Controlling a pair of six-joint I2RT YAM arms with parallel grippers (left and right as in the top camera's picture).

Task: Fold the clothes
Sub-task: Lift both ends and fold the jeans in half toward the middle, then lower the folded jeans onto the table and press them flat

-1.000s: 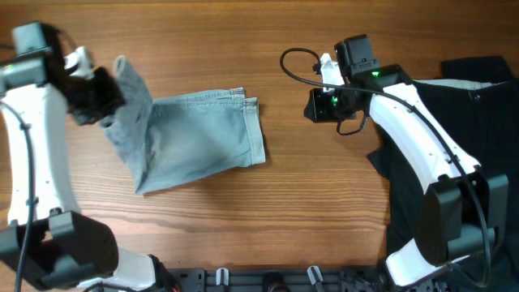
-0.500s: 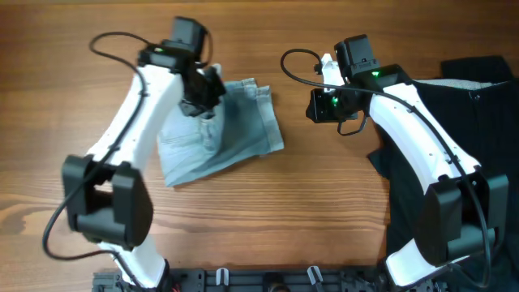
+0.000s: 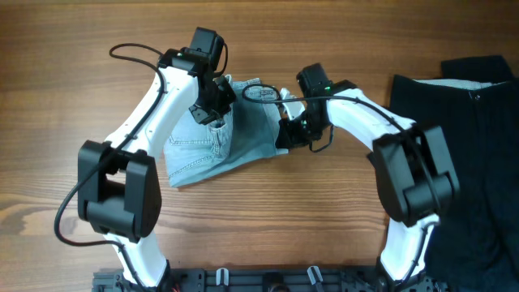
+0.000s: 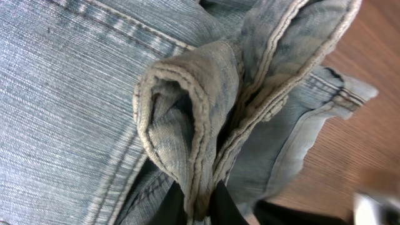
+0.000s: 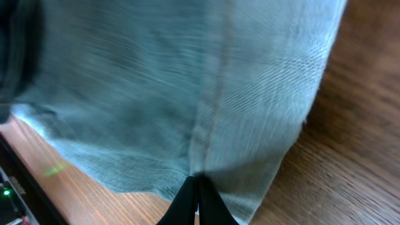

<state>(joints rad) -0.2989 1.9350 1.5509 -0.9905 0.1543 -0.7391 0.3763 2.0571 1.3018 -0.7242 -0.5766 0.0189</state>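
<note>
The light blue denim shorts [image 3: 212, 154] lie partly folded at the table's middle. My left gripper [image 3: 212, 109] is over their upper part, shut on a bunched fold of hem and seam [image 4: 200, 125]. My right gripper [image 3: 285, 134] is at the shorts' right edge. In the right wrist view its jaws [image 5: 195, 182] are closed together on the denim [image 5: 187, 81] at a seam near the cloth's edge, which hangs a little above the wood.
Black garments [image 3: 470, 162] cover the right side of the table. Bare wood lies to the left of and in front of the shorts. A black rail [image 3: 268, 280] runs along the near edge.
My right arm has swung left from beside the black garments to the shorts' right edge and closed there. My left gripper has shifted well to the right with the fold.
</note>
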